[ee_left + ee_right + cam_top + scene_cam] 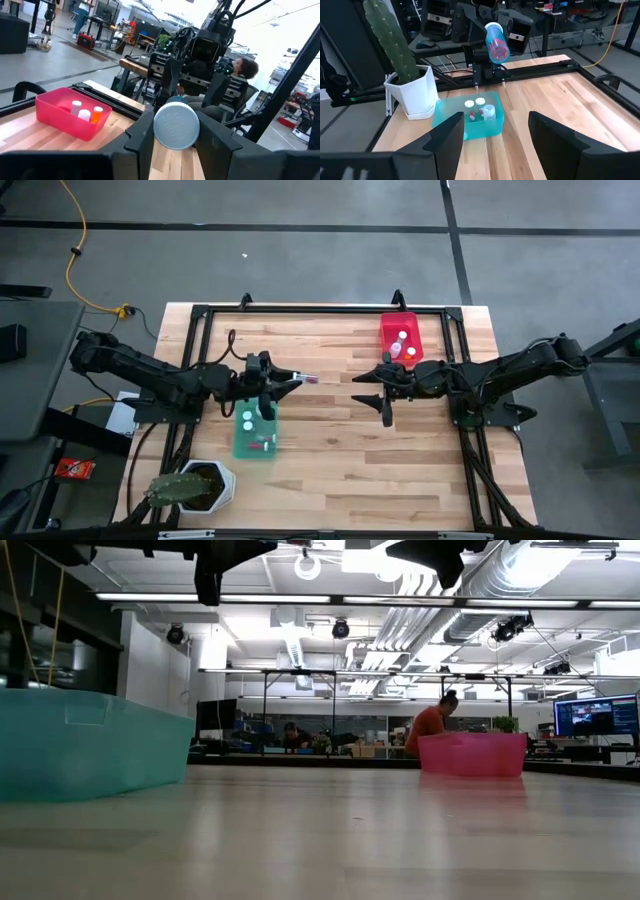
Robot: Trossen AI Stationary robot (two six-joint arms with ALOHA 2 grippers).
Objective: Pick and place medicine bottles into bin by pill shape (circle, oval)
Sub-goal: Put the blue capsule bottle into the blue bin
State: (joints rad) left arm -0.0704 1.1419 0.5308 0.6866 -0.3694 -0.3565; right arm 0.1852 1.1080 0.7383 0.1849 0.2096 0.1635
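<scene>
I have the left claw (296, 378) pinching a medicine bottle (309, 379) by its body, held up off the bench (330, 450) and lying sideways, base end pointing toward the middle of the bench. In the left wrist view the white cap (176, 126) sits square between my two fingers (142, 135), so the grip looks centred. From the right wrist view I can see the bottle's clear base turned toward the other arm, with pinkish pills showing inside; I judge I am holding it out this way so the pill shape can be read before I choose a bin. I cannot tell circle from oval myself at this range.

The teal bin (254, 438) sits just below and beside the left claw and already holds a few bottles. The red bin (401, 338) stands well apart at the far right side of the bench, also with a few bottles in it. Keeping the bottle high over bare bench between the two leaves either drop open to me.

The right claw (385, 398) hangs near the centre with its fingers spread and nothing in them, pointed at the held bottle. The cactus in its white pot (195, 485) stands at the near left corner, close to the teal bin, so I mind it when lowering
</scene>
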